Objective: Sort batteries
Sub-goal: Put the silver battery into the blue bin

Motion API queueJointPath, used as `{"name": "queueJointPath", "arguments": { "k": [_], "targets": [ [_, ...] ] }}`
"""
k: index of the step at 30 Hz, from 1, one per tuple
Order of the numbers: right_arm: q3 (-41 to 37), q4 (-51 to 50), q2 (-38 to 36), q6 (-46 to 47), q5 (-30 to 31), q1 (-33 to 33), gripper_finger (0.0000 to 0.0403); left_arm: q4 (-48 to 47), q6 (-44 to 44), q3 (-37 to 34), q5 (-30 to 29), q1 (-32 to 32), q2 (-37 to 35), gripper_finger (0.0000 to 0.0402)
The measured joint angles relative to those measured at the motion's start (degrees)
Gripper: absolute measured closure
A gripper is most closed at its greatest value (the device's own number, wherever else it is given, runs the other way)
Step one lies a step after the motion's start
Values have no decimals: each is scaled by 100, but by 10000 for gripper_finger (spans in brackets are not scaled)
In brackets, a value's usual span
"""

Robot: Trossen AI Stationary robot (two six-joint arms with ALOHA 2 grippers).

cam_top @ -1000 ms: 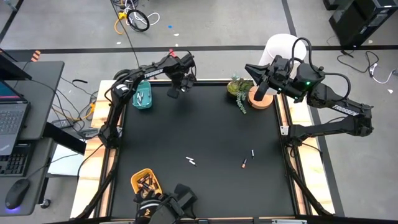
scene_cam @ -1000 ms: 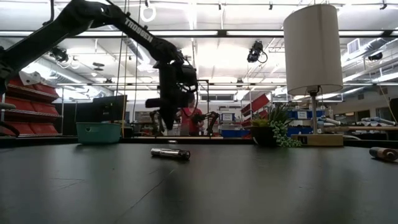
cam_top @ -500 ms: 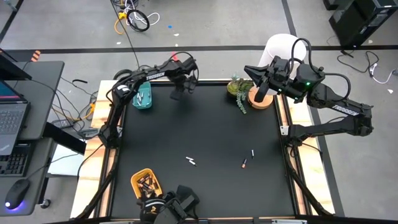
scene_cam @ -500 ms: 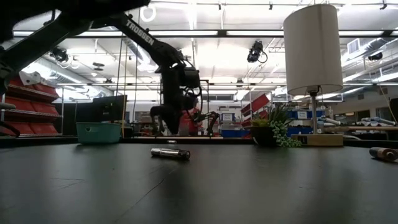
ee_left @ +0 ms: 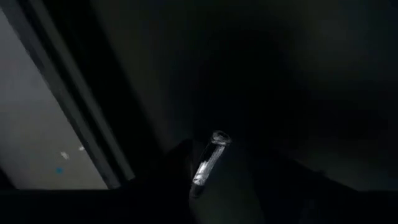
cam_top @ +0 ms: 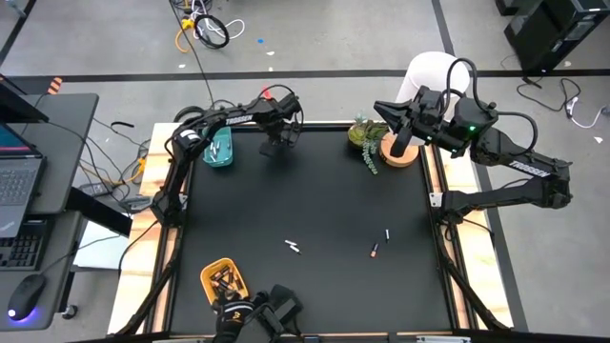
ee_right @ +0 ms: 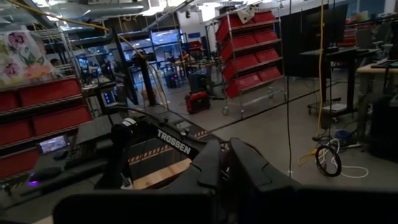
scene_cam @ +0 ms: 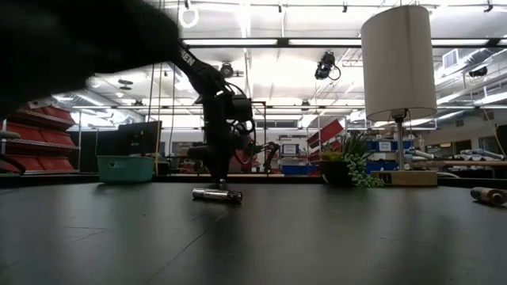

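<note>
My left gripper [cam_top: 276, 145] is low over the table by its far edge, just right of the teal tray [cam_top: 217, 149], which holds pale batteries. In the left wrist view its fingers stand open around a silvery battery [ee_left: 208, 160] that lies on the dark table. Two pale batteries [cam_top: 293, 247], another [cam_top: 386, 233] and an orange-ended one [cam_top: 375, 251] lie loose near the table's middle. Dark batteries fill the yellow tray [cam_top: 221, 278] at the near left. My right gripper [cam_top: 384, 107] waits shut, raised at the far right. My left gripper comes down from above with a finger on either side of the silvery battery [ee_left: 214, 140], which lies flat on the table close to one finger. I cannot tell whether that finger touches it.
A potted plant [cam_top: 366, 141], a round wooden lamp base [cam_top: 401, 153] and its white shade [cam_top: 431, 72] stand at the far right corner, under my right arm. In the low view the two pale batteries [scene_cam: 216, 194] lie in front of my left gripper [scene_cam: 218, 180].
My left gripper has come down from above the table to the table top beside the teal tray, and its fingers have opened on the way. The loose batteries and my right arm have kept still.
</note>
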Motion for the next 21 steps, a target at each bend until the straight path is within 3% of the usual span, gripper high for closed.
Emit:
{"name": "queueJointPath", "arguments": {
  "k": [6,12,21],
  "targets": [
    [0,3,1,117,-1,-2,380,-186,-157,7,54,-10,151,270],
    [0,18,0,119,-1,-2,380,-308,-616,48,13,-49,166,372],
    [0,58,1,121,1,-2,380,-219,-584,33,-119,-88,184,376]
  ]
}}
